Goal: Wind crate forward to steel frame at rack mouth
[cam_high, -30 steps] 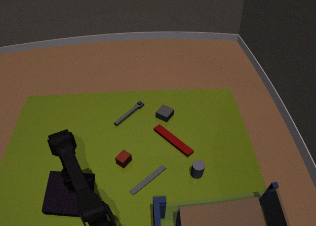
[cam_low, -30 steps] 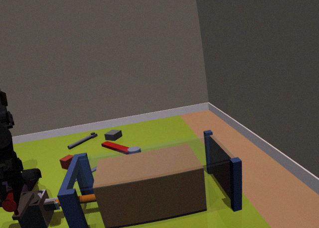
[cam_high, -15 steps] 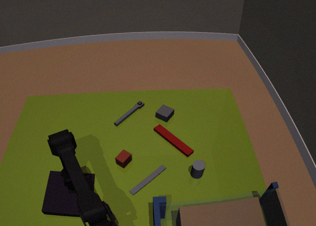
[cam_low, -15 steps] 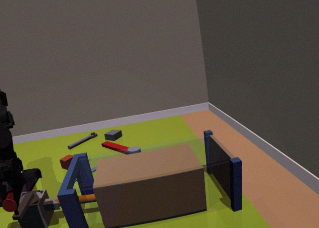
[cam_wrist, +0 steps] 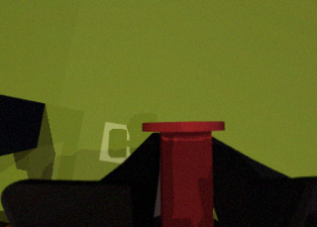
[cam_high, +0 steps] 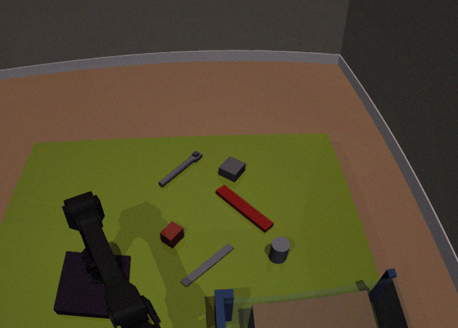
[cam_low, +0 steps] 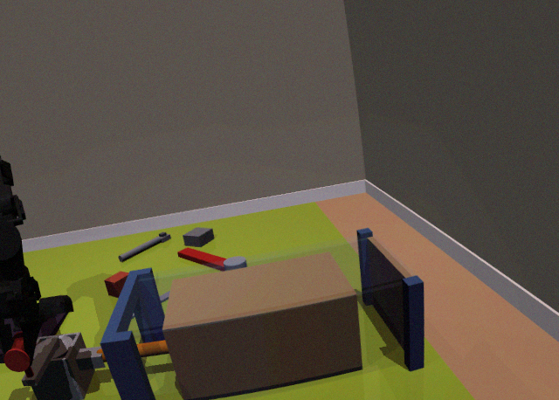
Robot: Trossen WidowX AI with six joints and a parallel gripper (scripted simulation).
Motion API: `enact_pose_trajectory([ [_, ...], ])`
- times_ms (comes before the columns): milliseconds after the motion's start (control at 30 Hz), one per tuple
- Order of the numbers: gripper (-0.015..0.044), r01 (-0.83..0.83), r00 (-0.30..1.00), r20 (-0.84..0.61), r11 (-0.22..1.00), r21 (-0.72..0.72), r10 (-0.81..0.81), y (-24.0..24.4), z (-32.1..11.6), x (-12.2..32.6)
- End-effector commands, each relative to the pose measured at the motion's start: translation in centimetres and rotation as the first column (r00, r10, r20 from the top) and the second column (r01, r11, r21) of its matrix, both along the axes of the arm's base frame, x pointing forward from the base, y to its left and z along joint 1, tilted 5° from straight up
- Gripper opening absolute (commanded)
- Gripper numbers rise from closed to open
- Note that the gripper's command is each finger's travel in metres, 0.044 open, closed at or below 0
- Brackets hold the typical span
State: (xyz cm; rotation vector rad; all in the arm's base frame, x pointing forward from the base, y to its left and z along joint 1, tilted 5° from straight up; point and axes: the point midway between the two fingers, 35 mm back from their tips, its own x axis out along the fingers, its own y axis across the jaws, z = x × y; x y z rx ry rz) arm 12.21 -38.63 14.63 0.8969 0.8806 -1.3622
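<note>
The crate (cam_high: 314,309) (cam_low: 266,323) is sitting flat at the bottom centre of the exterior view, its strap (cam_low: 152,348) running to the winch (cam_low: 60,373) at lower left. The fingers (cam_low: 20,341) are clamping the red knob (cam_low: 17,360) (cam_wrist: 186,177); winding seems in hand, the remaining gap calling for more level turning.

It looks like a bare corner of a workshop or lab test area, though the dim light makes the exact kind hard to tell. Plain grey walls (cam_high: 166,17) (cam_low: 180,93) meet above a pale skirting strip (cam_high: 222,55) (cam_low: 194,217). A robot arm (cam_high: 99,251) (cam_low: 9,242), a wrench-like tool (cam_high: 179,170) (cam_low: 141,247) and loose blocks (cam_high: 232,168) (cam_low: 198,236) on a green mat (cam_high: 111,162) (cam_low: 275,224) suggest practical work.
</note>
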Motion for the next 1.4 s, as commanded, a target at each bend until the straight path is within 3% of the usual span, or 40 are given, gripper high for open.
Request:
enact_pose_trajectory([
  [0,0.0000,-0.065,0.996,0.059,0.998,0.002,0.065,0.6,0.2,2.9],
  [1367,0.0000,-0.065,0.996,0.062,0.998,0.003,0.065,1.4,0.4,5.6],
])
